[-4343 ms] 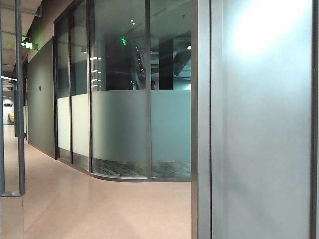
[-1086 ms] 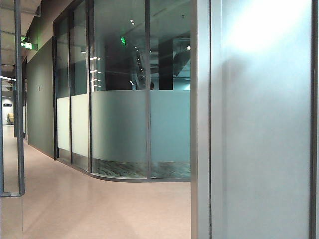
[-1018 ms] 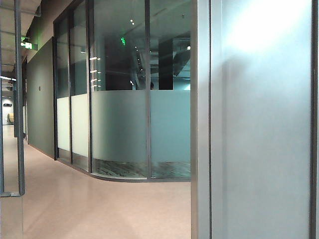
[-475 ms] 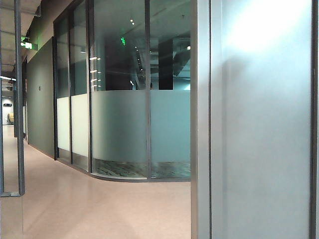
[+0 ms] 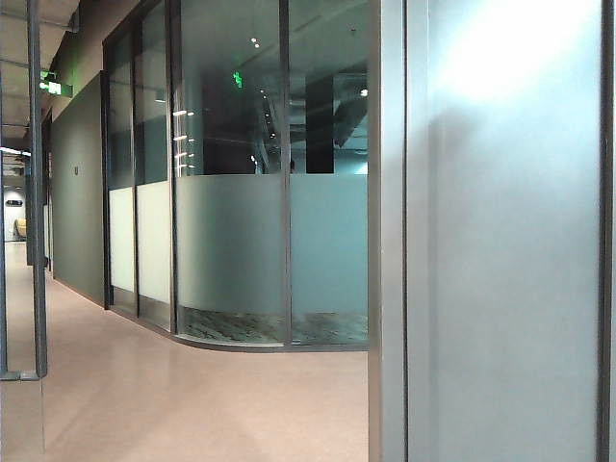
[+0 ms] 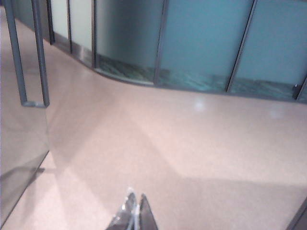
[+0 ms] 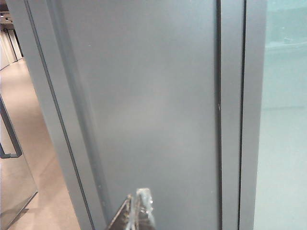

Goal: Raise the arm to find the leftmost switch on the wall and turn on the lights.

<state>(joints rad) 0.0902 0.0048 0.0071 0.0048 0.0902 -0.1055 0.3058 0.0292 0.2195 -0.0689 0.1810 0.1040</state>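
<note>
Step in hand: searching for the switch; judging by the task, an arm has to rise until the switch plate comes into sight.
Switch: not visible in any view, so its place cannot be told.
Right gripper (image 7: 139, 211): at the bottom centre of the right wrist view, fingers pressed together and holding nothing, pointed at a plain grey wall panel (image 7: 144, 105) close ahead.
Left gripper (image 6: 134, 215): at the bottom centre of the left wrist view, fingers closed and empty, aimed down over the pinkish floor (image 6: 182, 143).
Exterior view: neither arm shows; a grey panel fills the right half, a curved frosted glass partition (image 5: 250, 250) sits in the centre.
How to do it well: raise the right arm slowly and keep its camera square to the panel, so a plate is not swept past. Closed fingers suit pressing a rocker. Count switches from the left edge before touching one.
Risk: the tips look near the panel; lifting without backing off could scrape it.
Writing: none readable. A green exit sign (image 5: 55, 87) glows at upper left of the exterior view; its text is too small to tell.
</note>
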